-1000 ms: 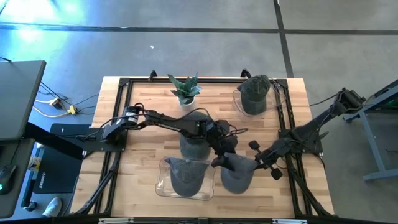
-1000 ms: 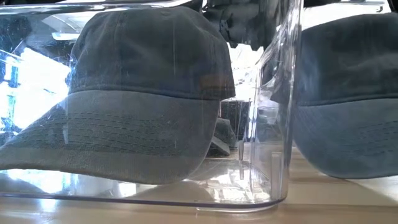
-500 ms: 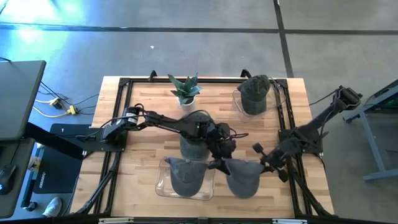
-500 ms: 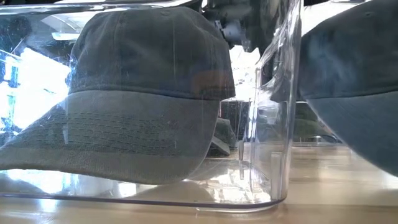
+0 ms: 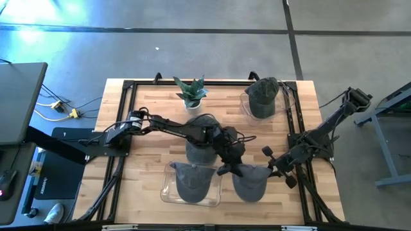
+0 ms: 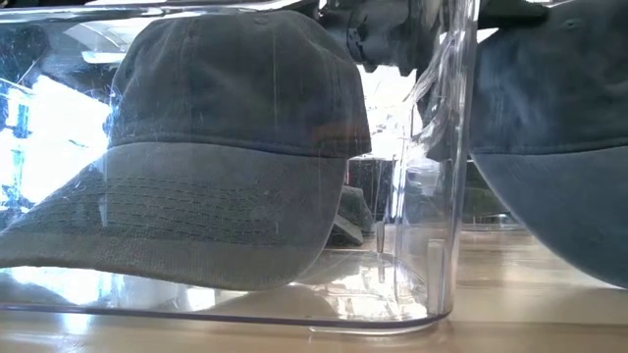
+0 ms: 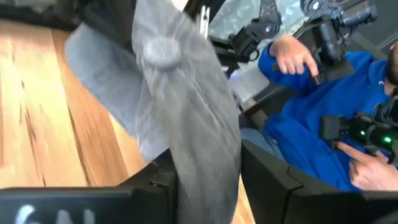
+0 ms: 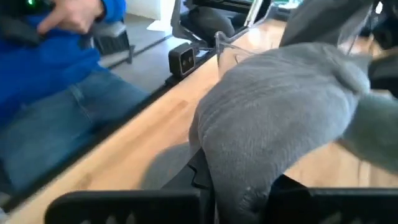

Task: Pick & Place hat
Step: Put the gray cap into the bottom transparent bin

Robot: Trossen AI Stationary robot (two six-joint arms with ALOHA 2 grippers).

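Note:
A grey hat (image 5: 250, 181) hangs between my two grippers near the table's front, right of centre; the low view shows it at the right (image 6: 549, 147). My left gripper (image 5: 227, 169) is closing on its left side and my right gripper (image 5: 272, 168) is shut on its right side. A second grey hat (image 5: 191, 183) sits in a clear container (image 5: 168, 192) at the front. A third hat (image 5: 200, 146) lies on the table under my left arm. Another hat (image 5: 262, 96) rests in a clear container at the far right. My left gripper is closing on a bunched fold of the hat's crown (image 7: 205, 168) between its two fingers, below the top button (image 7: 158, 50). It comes from the table's left, almost level. The hat's left side is held up off the table. My right gripper pinches the crown cloth (image 8: 242, 183) on the hat's right side between its two fingers. It comes from the table's right, slanting slightly down. The hat tilts, its brim edge (image 6: 589, 265) low; whether that edge touches the table I cannot tell.
A potted plant (image 5: 191, 92) stands at the far middle. The clear container's wall (image 6: 437, 167) stands right next to the held hat. A person in blue (image 7: 323, 106) sits beyond the table's near edge with hand controls.
My left gripper has partly closed on the hat's left side. The hat has tipped: its side toward the clear container has risen and its brim now slants down toward the right. My right gripper has swung a little toward the table's right edge with the hat.

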